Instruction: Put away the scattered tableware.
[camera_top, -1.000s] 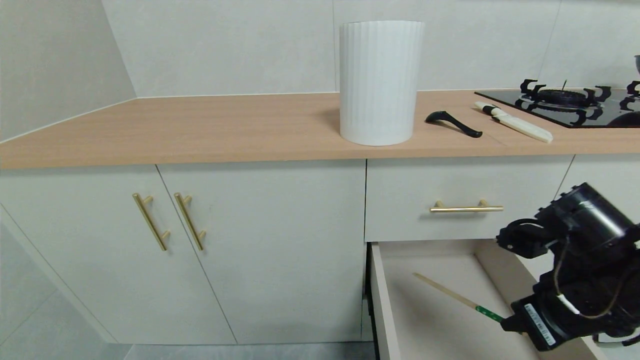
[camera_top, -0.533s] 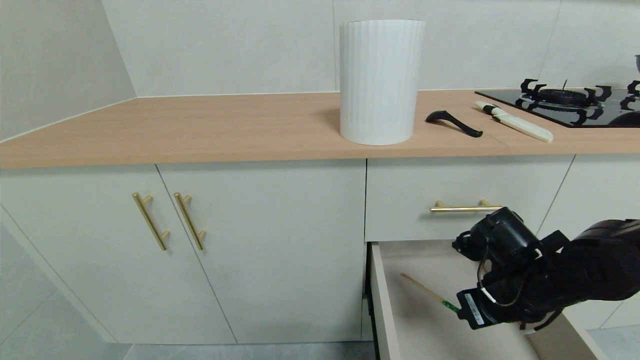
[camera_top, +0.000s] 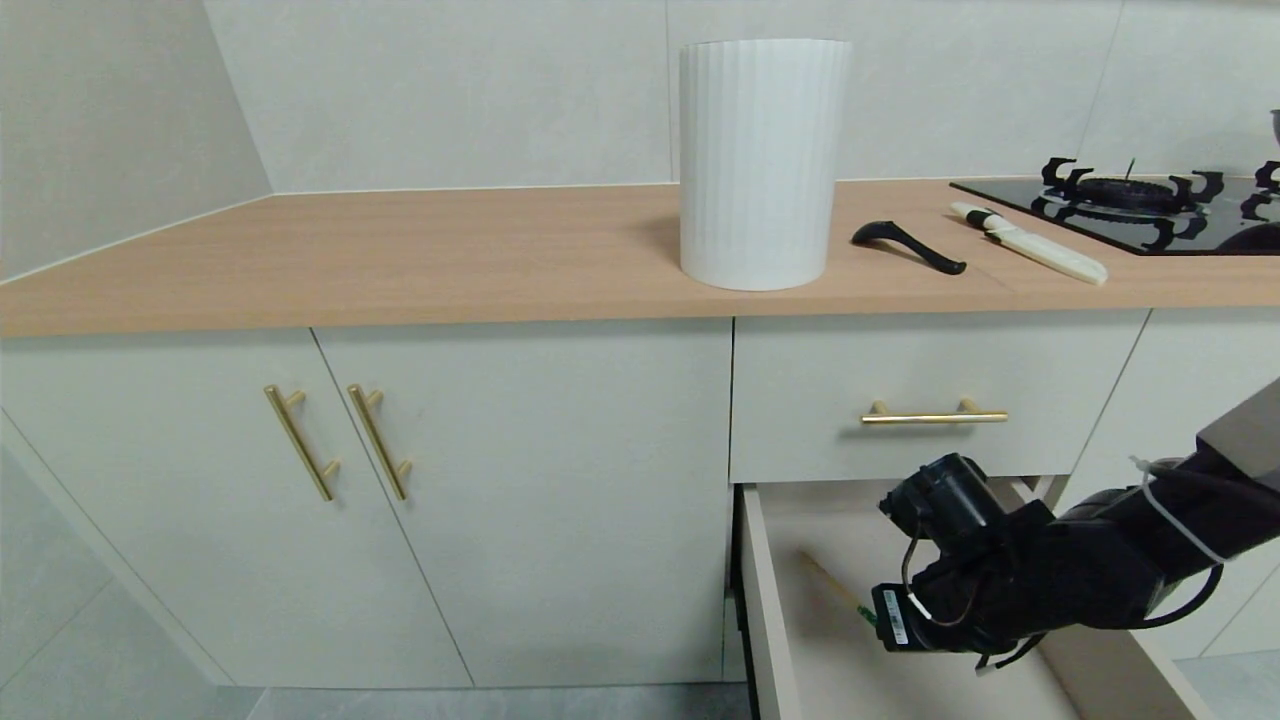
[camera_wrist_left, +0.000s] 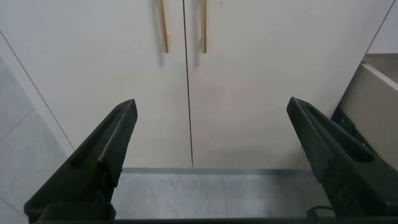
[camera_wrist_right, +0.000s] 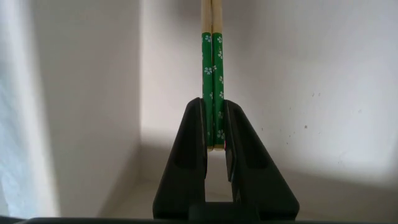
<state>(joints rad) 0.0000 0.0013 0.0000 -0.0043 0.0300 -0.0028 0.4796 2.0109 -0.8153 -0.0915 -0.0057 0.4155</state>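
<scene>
R pincer (camera_top: 872, 612) (camera_wrist_right: 213, 134): pressed together on a pair of chopsticks (camera_top: 825, 582) (camera_wrist_right: 212, 68), pinching them at the green-patterned ends. It sits low inside the pulled-out drawer (camera_top: 765, 600), toward its front-left part. The sticks' bare ends point to the drawer's back-left, running near the left wall but apart from it. Whether they touch the drawer floor: can't tell. Arm comes in over the drawer's right side, below the shut upper drawer (camera_top: 933, 417).

L pincer (camera_wrist_left: 211, 109): fingers spread wide, nothing between them. It faces the lower cabinet doors (camera_wrist_left: 261, 74), w/ the floor strip below and the open drawer's side at one edge.

Counter (camera_top: 400, 260), above: tall white ribbed canister (camera_top: 757, 165) near the front edge. Black utensil (camera_top: 905, 245) lies just right of it, and a knife (camera_top: 1030, 243) lies between that utensil and the hob (camera_top: 1130, 205). None of these touch each other.
</scene>
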